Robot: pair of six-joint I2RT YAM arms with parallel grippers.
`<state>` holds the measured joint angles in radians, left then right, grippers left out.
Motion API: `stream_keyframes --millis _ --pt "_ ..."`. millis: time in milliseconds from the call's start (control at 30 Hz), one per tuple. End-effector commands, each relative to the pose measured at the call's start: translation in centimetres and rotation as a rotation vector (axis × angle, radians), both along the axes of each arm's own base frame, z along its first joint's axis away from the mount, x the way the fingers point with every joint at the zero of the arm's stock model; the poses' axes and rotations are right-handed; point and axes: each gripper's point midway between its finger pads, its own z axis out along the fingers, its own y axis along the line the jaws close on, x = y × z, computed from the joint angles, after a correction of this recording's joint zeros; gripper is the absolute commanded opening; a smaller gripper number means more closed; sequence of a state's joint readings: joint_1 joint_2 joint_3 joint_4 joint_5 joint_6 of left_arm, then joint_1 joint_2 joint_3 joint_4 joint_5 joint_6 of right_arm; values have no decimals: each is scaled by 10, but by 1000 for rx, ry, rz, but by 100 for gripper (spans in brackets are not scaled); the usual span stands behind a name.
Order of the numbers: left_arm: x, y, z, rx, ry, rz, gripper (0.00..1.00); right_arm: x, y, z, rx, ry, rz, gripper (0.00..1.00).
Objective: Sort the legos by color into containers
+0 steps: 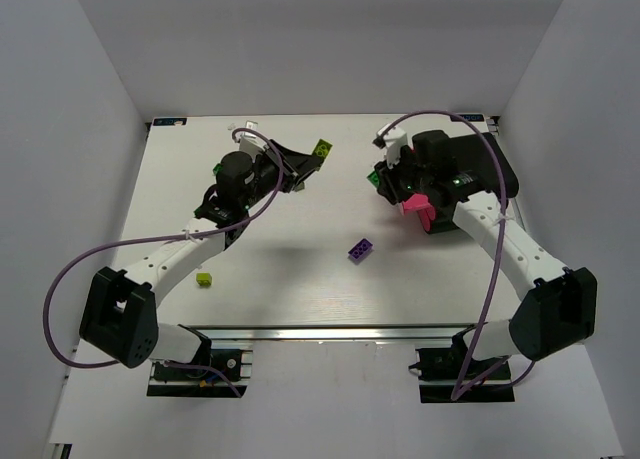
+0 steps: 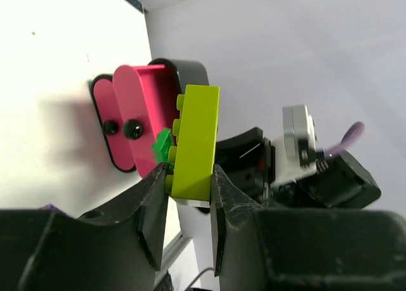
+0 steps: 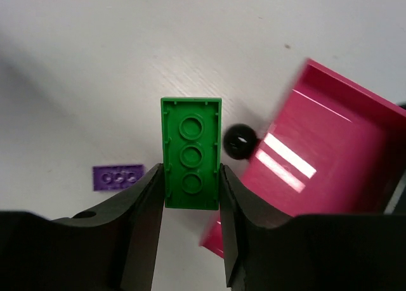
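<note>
1. Upper centre of the overhead view: the left gripper [image 1: 303, 161] is closed on a lime-green oblong brick [image 1: 322, 150]. In the left wrist view its fingers [image 2: 152, 202] pinch the brick's two long faces, and the studs point toward the left of the frame.
2. Upper right of the overhead view: the right gripper [image 3: 191, 193] is closed on a dark green brick [image 3: 191, 153], hollow underside toward the wrist camera. It hangs beside a black cabinet [image 1: 485, 164].
3. Right half of the right wrist view: a pink drawer [image 3: 330, 145] lies open with its black knob [image 3: 240, 141] just beside the green brick. The brick hangs over bare table [image 3: 95, 69], left of the drawer's front wall and not yet above the tray.
4. Centre and lower left of the overhead view: a purple brick [image 1: 360, 249] and a small lime-green brick [image 1: 204, 278] lie on the table, well apart and unsorted.
5. Step in hand, as a judgement: both arms are in the carry phase, each with one brick, and sorting looks early.
6. Next move, as a judgement: the right gripper should shift toward the right of its wrist view until the brick clears the knob and front wall, then release. The lime brick needs a different drawer.
</note>
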<state>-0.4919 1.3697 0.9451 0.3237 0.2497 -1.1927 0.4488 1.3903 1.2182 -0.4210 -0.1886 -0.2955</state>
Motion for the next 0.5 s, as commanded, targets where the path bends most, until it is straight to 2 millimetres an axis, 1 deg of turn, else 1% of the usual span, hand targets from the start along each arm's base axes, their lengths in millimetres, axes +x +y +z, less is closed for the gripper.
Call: stream_keyframes --millis 0,33,67,100,167,200,267,300,333,367,400,467 --pt "1 8 20 -4 -80 26 0 26 -29 27 0 -69 -185 0" --pt "0 7 17 2 -77 20 0 30 -37 32 7 -81 -210 0" --pt "-1 7 16 5 -82 12 0 32 -38 32 4 -84 -217 0" --pt "-3 7 11 9 -74 7 0 34 -40 32 8 -82 -230 0" --pt "-6 6 5 12 -69 -5 0 39 -47 31 3 -78 -258 0" --pt "-7 6 4 13 -72 -8 0 41 -49 29 0 -72 -274 0" --pt "-9 6 -6 31 -60 -19 0 47 -53 21 -11 -47 -292 0" --pt "-11 5 -9 40 -56 -27 0 52 -57 22 -11 -53 -314 0" --pt "-13 6 -12 45 -51 -32 0 56 -59 18 -17 -41 -320 0" --pt "-14 6 -15 54 -49 -36 0 59 -59 17 -18 -42 -323 0" --pt "-16 7 -17 61 -46 -38 0 64 -62 22 -16 -52 -330 0" --pt "-20 9 -21 73 -45 -37 0 72 -70 18 -42 -56 -367 0"
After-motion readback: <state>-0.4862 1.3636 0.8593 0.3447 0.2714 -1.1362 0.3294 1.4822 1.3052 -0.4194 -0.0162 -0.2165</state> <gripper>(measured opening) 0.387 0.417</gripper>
